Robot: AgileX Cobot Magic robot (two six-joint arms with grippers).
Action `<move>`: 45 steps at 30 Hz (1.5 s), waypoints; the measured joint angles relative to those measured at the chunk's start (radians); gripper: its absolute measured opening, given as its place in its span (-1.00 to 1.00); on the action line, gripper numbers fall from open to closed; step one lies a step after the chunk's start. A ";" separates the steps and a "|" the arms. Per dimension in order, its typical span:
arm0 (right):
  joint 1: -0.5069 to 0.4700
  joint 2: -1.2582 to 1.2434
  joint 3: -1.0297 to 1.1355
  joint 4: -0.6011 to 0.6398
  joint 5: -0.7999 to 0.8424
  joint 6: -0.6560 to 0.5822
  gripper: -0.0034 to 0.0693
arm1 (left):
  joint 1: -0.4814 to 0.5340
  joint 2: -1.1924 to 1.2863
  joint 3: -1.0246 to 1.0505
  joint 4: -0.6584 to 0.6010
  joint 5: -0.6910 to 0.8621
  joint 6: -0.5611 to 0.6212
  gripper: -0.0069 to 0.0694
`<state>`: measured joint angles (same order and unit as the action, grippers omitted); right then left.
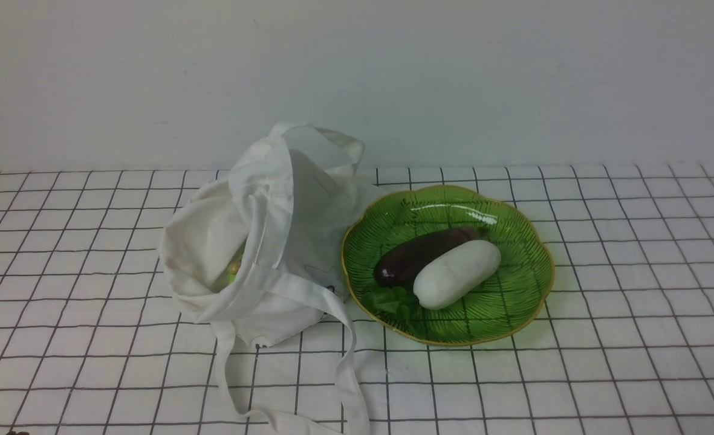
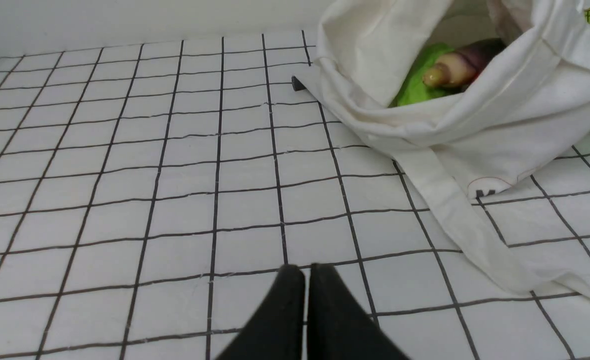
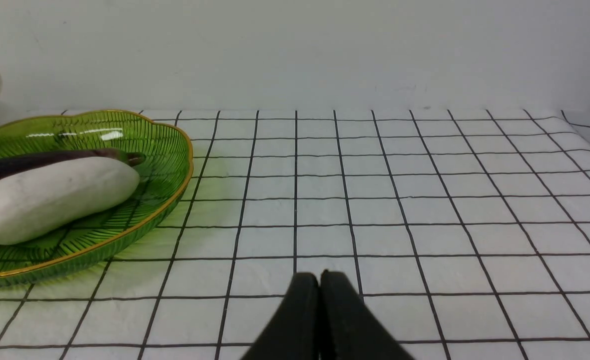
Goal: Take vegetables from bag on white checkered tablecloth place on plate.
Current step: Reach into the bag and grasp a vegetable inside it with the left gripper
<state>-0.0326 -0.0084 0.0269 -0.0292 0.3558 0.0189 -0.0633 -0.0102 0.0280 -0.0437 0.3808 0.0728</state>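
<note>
The white cloth bag (image 1: 260, 241) lies slumped on the checkered tablecloth (image 1: 635, 338), left of the green plate (image 1: 514, 290). In the left wrist view the bag (image 2: 499, 115) gapes open and shows the purple eggplant with its pale tan stem end (image 2: 457, 67) lying on something green inside. On the plate lie a dark brown-black eggplant (image 1: 411, 257) and a white oblong vegetable (image 1: 456, 273). My left gripper (image 2: 306, 272) is shut and empty, low over the cloth, well short of the bag. My right gripper (image 3: 319, 277) is shut and empty, to the plate's (image 3: 140, 220) right. Neither gripper shows in the front view.
The bag's long strap (image 1: 350, 368) trails over the cloth toward the front edge; it also shows in the left wrist view (image 2: 454, 220). A pale wall (image 1: 453, 78) closes off the back of the table. A green leaf (image 1: 390, 299) lies on the plate.
</note>
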 joint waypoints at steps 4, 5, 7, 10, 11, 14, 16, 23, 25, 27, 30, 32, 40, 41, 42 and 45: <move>0.000 0.000 0.000 0.000 0.000 0.000 -0.95 | 0.000 0.000 0.000 -0.020 0.000 -0.006 -0.84; 0.000 0.000 0.000 0.000 0.000 0.000 -0.95 | 0.000 0.000 0.000 -0.050 0.000 -0.014 -0.84; 0.000 0.000 0.000 0.000 0.000 0.000 -0.95 | 0.000 0.000 0.000 -0.198 0.003 -0.081 -0.84; 0.000 0.000 0.000 0.000 0.000 0.000 -0.95 | 0.000 0.000 0.000 -0.443 0.010 -0.183 -0.84; 0.000 0.000 0.000 0.000 0.000 0.000 -0.95 | 0.000 0.000 0.000 -0.553 0.012 -0.236 -0.84; 0.000 0.000 0.000 0.000 0.000 0.000 -0.95 | 0.000 0.000 0.000 -0.795 0.010 -0.294 -0.84; 0.000 0.000 0.000 0.000 0.000 0.000 -0.95 | 0.000 0.000 0.000 -0.915 0.005 -0.298 -0.84; 0.000 0.000 0.000 0.000 0.000 0.000 -0.95 | 0.000 0.000 -0.080 -1.130 -0.061 -0.125 -0.84; 0.000 0.000 0.000 0.000 0.000 0.000 -0.95 | 0.000 0.018 -0.194 -1.144 -0.065 0.030 -0.84; 0.000 0.000 0.000 0.000 0.000 0.000 -0.95 | 0.000 0.108 -0.320 -1.137 -0.047 0.185 -0.84; 0.000 0.000 0.000 0.000 0.000 0.000 -0.95 | 0.000 0.310 -0.469 -1.078 0.039 0.303 -0.84; 0.000 0.000 0.000 0.000 0.000 0.000 -0.95 | 0.000 0.579 -0.594 -0.942 0.175 0.344 -0.84; 0.000 0.000 0.000 0.000 0.000 0.000 -0.95 | 0.000 1.356 -1.008 -0.552 0.374 0.319 -0.84; 0.000 0.000 0.000 0.000 0.000 0.000 -0.95 | 0.000 1.385 -1.018 -0.547 0.376 0.319 -0.84; 0.000 0.000 0.000 0.000 0.000 0.000 -0.95 | 0.000 1.454 -1.066 -0.541 0.387 0.315 -0.84; 0.000 0.000 0.000 0.000 0.000 0.000 -0.95 | -0.004 1.666 -1.214 -0.538 0.457 0.313 -0.84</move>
<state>-0.0326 -0.0084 0.0269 -0.0292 0.3558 0.0189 -0.0668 1.6555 -1.1856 -0.5821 0.8381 0.3854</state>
